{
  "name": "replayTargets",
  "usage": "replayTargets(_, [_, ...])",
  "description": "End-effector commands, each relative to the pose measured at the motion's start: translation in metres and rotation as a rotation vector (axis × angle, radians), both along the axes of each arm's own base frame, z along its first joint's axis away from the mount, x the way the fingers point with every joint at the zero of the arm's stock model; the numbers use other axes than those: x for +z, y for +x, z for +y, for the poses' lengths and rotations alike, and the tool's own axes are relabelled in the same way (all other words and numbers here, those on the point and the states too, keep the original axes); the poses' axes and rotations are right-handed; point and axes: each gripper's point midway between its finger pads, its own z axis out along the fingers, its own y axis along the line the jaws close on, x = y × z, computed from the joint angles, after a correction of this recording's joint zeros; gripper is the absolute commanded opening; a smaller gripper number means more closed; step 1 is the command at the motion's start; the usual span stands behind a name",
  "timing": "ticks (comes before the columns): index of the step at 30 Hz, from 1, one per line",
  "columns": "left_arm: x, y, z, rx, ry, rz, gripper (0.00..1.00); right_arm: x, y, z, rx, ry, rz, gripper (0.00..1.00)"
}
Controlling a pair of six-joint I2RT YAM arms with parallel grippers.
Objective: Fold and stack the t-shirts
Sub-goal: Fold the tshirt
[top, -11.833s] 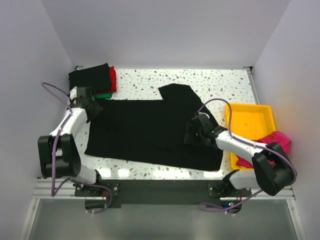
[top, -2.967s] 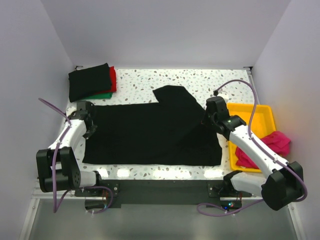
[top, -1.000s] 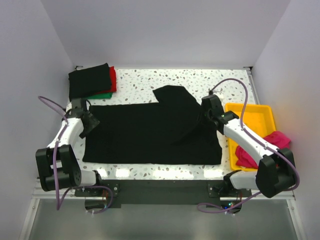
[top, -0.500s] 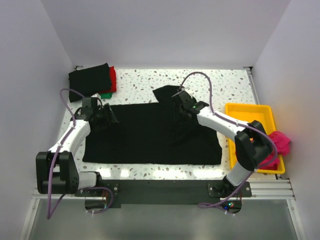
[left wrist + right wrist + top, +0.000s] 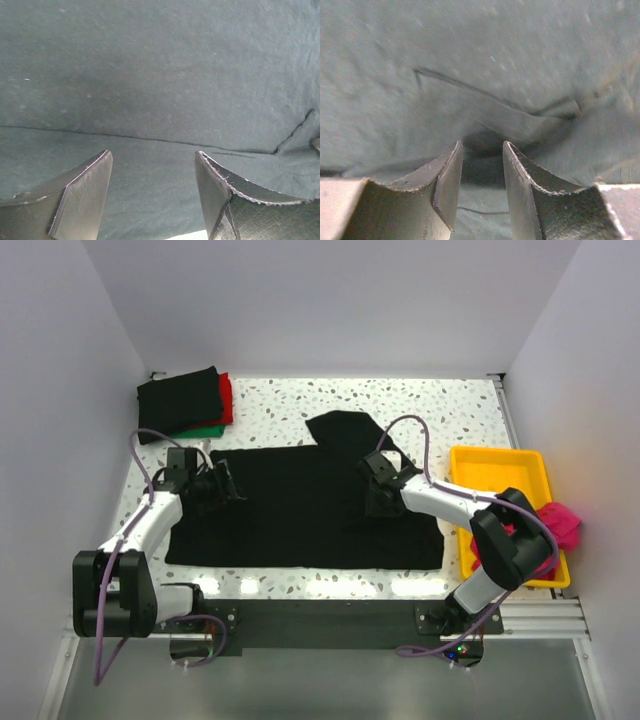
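A large black t-shirt (image 5: 300, 505) lies spread flat across the table, with one sleeve (image 5: 345, 427) sticking out toward the back. My left gripper (image 5: 222, 487) is open and empty over the shirt's left part; in the left wrist view (image 5: 154, 190) its fingers (image 5: 85, 195) stand wide apart above smooth cloth (image 5: 160, 75) with a seam line. My right gripper (image 5: 374, 502) is over the shirt's right middle. In the right wrist view (image 5: 482, 185) its jaws stand narrowly apart, with a raised fold of cloth (image 5: 520, 120) just beyond the tips.
A folded stack sits at the back left: a black shirt (image 5: 178, 402) on top, with red (image 5: 227, 397) and green (image 5: 208, 430) edges showing. A yellow tray (image 5: 500, 475) stands at the right with a magenta-pink shirt (image 5: 553, 527) hanging over its near right corner.
My right gripper has stayed in about the same place, over the shirt's body. My left gripper has shifted slightly right and nearer. The shirt lies as before.
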Motion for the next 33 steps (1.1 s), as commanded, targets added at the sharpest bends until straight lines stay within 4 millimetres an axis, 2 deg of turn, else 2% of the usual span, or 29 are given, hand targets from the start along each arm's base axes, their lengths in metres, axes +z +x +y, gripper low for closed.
replayTargets(1, [0.015,0.011,-0.012,-0.064,-0.026,-0.092,0.72,0.016,0.005,0.0,-0.067,0.052,-0.077,0.42])
replayTargets(7, [0.015,0.011,-0.014,-0.073,-0.036,-0.093,0.72,0.021,0.01,0.005,-0.071,0.083,-0.104,0.42])
replayTargets(11, [0.016,0.011,-0.014,-0.073,-0.037,-0.097,0.72,0.035,0.026,0.015,-0.06,0.097,-0.145,0.42])
replayTargets(15, [0.016,0.011,-0.014,-0.075,-0.037,-0.095,0.72,0.038,0.04,0.026,-0.052,0.101,-0.159,0.41])
replayTargets(20, [0.015,0.011,-0.014,-0.075,-0.035,-0.091,0.72,0.031,0.052,0.036,-0.051,0.083,-0.151,0.41])
replayTargets(26, [0.013,0.01,-0.014,-0.077,-0.034,-0.086,0.72,0.017,0.056,0.036,-0.064,0.057,-0.134,0.41])
replayTargets(33, [0.013,0.01,-0.014,-0.078,-0.035,-0.086,0.72,0.013,0.055,0.036,-0.065,0.052,-0.133,0.4])
